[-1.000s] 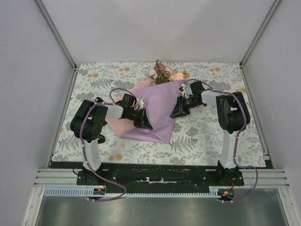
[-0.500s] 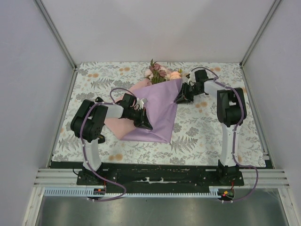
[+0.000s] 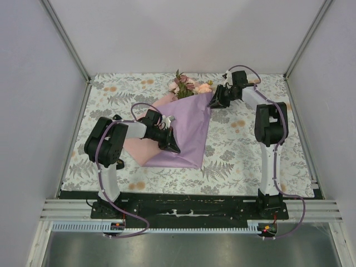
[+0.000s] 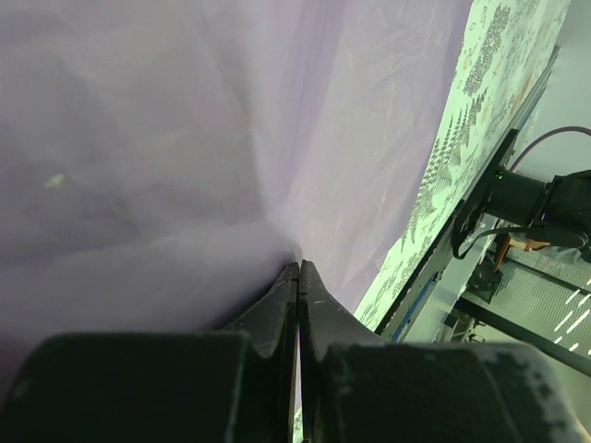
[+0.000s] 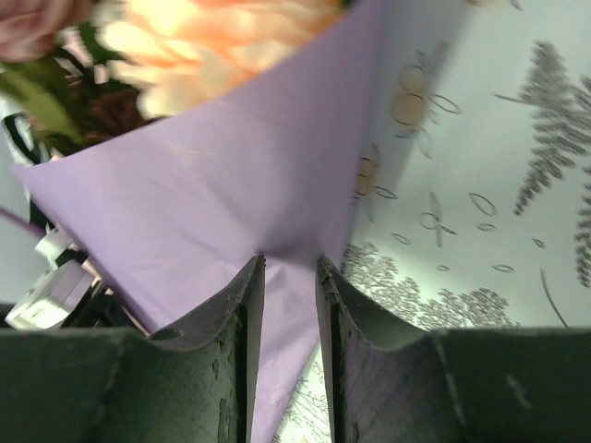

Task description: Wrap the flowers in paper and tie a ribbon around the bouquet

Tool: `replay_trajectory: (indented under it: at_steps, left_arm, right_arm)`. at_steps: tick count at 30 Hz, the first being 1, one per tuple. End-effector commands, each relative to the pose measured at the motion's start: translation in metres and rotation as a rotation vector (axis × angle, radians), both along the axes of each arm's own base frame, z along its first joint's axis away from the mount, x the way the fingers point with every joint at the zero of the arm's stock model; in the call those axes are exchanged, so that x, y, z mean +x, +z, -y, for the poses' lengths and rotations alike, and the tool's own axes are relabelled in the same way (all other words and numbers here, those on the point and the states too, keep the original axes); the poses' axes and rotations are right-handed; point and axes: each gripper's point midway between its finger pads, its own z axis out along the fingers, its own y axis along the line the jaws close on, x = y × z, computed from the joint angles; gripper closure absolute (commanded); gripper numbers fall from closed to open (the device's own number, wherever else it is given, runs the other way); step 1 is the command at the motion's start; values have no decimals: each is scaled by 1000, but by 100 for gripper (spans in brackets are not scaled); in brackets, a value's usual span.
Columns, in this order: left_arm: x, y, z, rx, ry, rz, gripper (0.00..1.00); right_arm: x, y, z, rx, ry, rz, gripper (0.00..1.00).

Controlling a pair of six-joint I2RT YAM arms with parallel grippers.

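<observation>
Wrapping step. My left claw (image 4: 298, 268) is pinched together on the large thin lilac-purple paper sheet (image 3: 189, 133) at centre frame, with the pink-peach artificial flowers (image 3: 189, 87) poking out above. My right claw (image 5: 289, 268) stands apart around the sheet's upper corner. Next I'd clamp that corner and fold it across.

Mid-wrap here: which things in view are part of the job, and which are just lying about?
Part of the job:
- flowers
- paper, folded over the stems
- left gripper, shut on the paper
- right gripper, fingers apart around the paper's corner
- no ribbon in any view

Lying about:
- floral tablecloth
- aluminium rail at the near edge
</observation>
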Motion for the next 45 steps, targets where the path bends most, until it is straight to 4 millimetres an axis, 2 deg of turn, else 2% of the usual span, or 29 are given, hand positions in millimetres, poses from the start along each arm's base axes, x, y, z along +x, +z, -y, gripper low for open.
replay_trajectory:
  at_steps: [1, 4, 8, 9, 11, 14, 18, 21, 23, 25, 29, 31, 33, 36, 38, 41, 45]
  left_arm:
    - [3, -47, -31, 214, 11, 37, 98]
    - [5, -45, -31, 213, 12, 45, 98]
    - [8, -43, -29, 202, 19, 51, 98]
    - [8, -42, -27, 195, 22, 52, 98]
    - [9, -42, -27, 192, 27, 52, 98]
    - [10, -43, -27, 190, 31, 59, 98]
    - [14, -41, -26, 190, 33, 69, 98]
    - [17, -35, -27, 191, 21, 96, 97]
    - [19, -28, -28, 188, 17, 118, 93]
    - [28, -11, -30, 158, 47, 151, 86]
    - [66, 40, -30, 50, 131, 281, 71]
    - [85, 57, -30, 37, 173, 333, 71]
    - [101, 63, -31, 44, 213, 356, 70]
    - [120, 52, -36, 85, 242, 354, 70]
    - [127, 37, -38, 113, 249, 330, 70]
    - [128, 10, -38, 143, 244, 265, 70]
    - [124, -15, -39, 172, 247, 209, 71]
  right_arm:
    - [-2, 69, -18, 113, 162, 181, 64]
    - [-50, 88, -32, 175, 256, 181, 68]
    - [-125, 76, -56, 175, 355, 127, 71]
    - [-139, 70, -63, 177, 376, 110, 71]
    - [-155, 61, -82, 172, 405, 98, 71]
    - [-157, 49, -104, 185, 399, 73, 74]
    - [-157, 19, -125, 174, 383, -3, 79]
    - [-153, -4, -130, 128, 362, -27, 79]
    - [-151, -20, -128, 92, 347, -56, 79]
    - [-151, -28, -127, 82, 351, -68, 79]
    - [-147, -31, -121, 42, 305, -87, 79]
    - [-148, -31, -122, 43, 304, -94, 81]
    - [-148, -31, -122, 41, 299, -99, 81]
    - [-147, -30, -121, 41, 299, -103, 80]
    - [-150, -31, -122, 46, 307, -109, 80]
    - [-153, -23, -124, 66, 323, -94, 79]
    - [-158, -6, -123, 90, 321, -53, 78]
